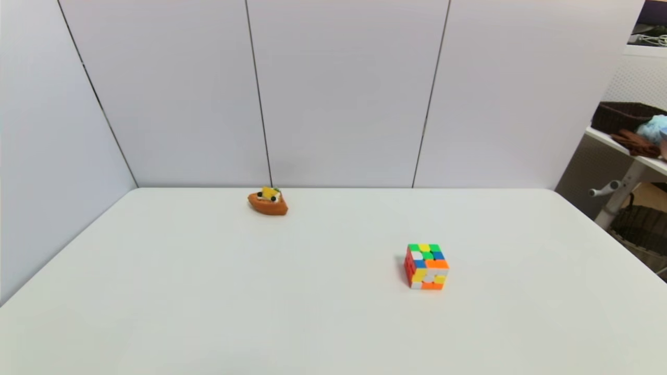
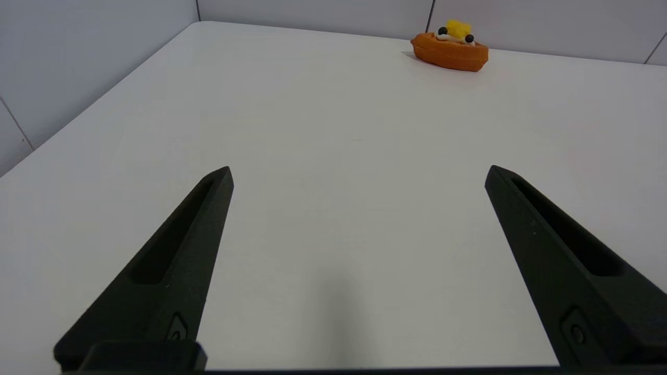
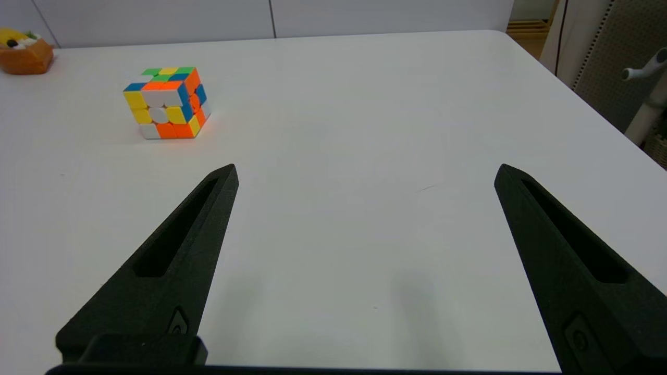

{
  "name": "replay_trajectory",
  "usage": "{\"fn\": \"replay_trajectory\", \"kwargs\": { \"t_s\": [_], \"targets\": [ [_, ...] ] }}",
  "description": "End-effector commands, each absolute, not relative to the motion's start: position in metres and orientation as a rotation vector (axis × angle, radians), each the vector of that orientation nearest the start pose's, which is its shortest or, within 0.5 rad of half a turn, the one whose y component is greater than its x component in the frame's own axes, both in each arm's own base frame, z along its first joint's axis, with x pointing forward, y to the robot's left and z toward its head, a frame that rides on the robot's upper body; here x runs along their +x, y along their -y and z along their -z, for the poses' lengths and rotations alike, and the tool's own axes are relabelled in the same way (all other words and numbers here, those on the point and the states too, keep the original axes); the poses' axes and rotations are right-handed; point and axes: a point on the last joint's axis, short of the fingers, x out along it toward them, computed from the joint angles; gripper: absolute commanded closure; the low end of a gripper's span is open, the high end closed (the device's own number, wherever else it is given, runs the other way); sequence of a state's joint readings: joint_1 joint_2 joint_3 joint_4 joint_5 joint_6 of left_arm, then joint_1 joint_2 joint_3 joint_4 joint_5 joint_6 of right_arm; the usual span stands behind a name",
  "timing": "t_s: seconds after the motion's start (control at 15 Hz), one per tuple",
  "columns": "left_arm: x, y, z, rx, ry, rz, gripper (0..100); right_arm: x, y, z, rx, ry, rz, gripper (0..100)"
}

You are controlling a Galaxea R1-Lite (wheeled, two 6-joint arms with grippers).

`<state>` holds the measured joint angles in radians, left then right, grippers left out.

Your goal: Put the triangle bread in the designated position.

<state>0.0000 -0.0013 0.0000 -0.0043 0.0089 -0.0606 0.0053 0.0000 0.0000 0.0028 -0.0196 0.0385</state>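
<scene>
Nothing is grasped yet. Both hands, left (image 2: 359,172) and right (image 3: 365,169), are spread above the tabletop (image 1: 333,323). The bread (image 1: 268,202) must be reached first, probably by the left.

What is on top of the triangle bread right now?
The triangle bread carries yellow fruit, white cream, black berries and a green bit. Nothing else rests on it; its underside against the table is hidden.

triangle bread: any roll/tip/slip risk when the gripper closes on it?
The triangle bread sits low and flat on the table, so it probably won't roll or tip. Its curved, tapered sides may squirt out of a pinch. The raised toppings look vulnerable to a grip from above.
</scene>
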Motion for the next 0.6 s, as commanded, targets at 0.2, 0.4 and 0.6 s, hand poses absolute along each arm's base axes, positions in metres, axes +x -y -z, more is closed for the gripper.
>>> {"fn": "replay_trajectory", "kwargs": {
  "t_s": [0.2,0.4,0.6],
  "targets": [
    [-0.023,0.0,-0.076,-0.064,0.006,-0.011,0,-0.023,0.001,-0.075,0.04,-0.004,0.015,0],
    [-0.023,0.0,-0.076,-0.063,0.006,-0.009,0,-0.023,0.001,-0.075,0.038,-0.004,0.014,0],
    [-0.012,0.0,-0.099,-0.026,-0.086,-0.009,0,-0.023,0.001,-0.075,0.04,-0.004,0.014,0]
  ]
}}
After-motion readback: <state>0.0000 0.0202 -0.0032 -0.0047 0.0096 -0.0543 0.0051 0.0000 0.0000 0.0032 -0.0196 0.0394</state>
